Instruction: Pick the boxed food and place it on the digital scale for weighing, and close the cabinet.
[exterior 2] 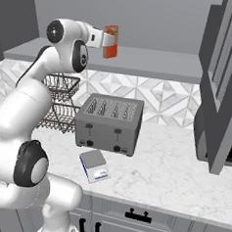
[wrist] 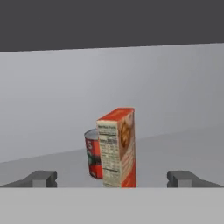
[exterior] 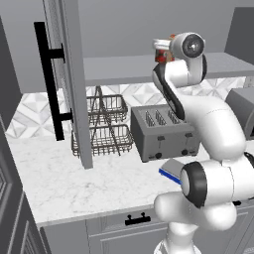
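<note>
The fingers (wrist: pixel 41 178) stood wide apart, one at each side of the hand view, and held nothing. Between them, a little ahead, the boxed food (wrist: pixel 117 148) stood upright on the cabinet's inner shelf (wrist: pixel 175 148), untouched. That spread looked chosen to pass either side of the narrow carton, a judgement from the gap alone. Just behind the carton, on its left in that view, stood a red can (wrist: pixel 91 153); whether the two touched could not be told.

The right base view placed the gripper (exterior 2: pixel 109 40) level with the carton at shelf height, and showed the digital scale (exterior 2: pixel 96 165) flat on the bench (exterior 2: pixel 172 181) in front of the toaster (exterior 2: pixel 110 122), which the hand view left out. The left base view added the open cabinet door (exterior: pixel 74 74) with its black bar handle (exterior: pixel 47 79), beside a wire rack (exterior: pixel 106 126).
</note>
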You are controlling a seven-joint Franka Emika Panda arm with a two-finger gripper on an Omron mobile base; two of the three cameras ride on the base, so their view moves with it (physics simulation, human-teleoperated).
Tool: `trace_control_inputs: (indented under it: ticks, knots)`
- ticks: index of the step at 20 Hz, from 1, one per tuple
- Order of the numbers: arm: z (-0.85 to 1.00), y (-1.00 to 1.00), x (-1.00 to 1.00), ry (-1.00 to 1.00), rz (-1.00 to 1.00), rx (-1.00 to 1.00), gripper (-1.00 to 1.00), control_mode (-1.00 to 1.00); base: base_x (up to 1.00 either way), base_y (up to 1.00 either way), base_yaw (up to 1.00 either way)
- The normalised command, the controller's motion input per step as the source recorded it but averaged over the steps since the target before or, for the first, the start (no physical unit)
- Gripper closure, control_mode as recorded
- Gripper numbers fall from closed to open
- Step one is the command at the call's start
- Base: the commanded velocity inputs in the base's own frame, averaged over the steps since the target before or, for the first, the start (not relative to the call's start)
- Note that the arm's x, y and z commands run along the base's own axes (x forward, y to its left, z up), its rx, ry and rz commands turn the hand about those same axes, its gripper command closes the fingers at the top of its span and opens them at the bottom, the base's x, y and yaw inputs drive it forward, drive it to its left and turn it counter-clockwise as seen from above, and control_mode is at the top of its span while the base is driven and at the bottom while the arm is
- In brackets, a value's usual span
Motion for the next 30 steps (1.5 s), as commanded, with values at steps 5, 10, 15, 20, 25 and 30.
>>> trace_control_inputs:
  ticks: [5, 10, 15, 20, 25, 30]
  knots:
    - [0.0, 0.0, 0.44, 0.01, -0.01, 0.0, -1.0, -1.0, 0.0, 0.0, 0.0]
    - [0.0, -0.1, 0.42, 0.0, 0.0, 0.0, -1.0, -1.0, 0.0, 0.0, 0.0]
    - [0.0, -0.23, 0.28, 0.0, 0.0, 0.0, -1.0, -1.0, 0.0, 0.0, 0.0]
    - [-0.02, -0.01, 0.22, 0.0, 0.0, 0.0, -1.0, -1.0, 0.0, 0.0, 0.0]
    - [-0.11, -0.12, 0.12, 0.0, 0.0, 0.0, 1.0, -1.0, 0.0, 0.0, 0.0]
    - [-0.03, -0.4, 0.0, 0.0, 0.0, 0.0, 1.0, -1.0, 0.0, 0.0, 0.0]
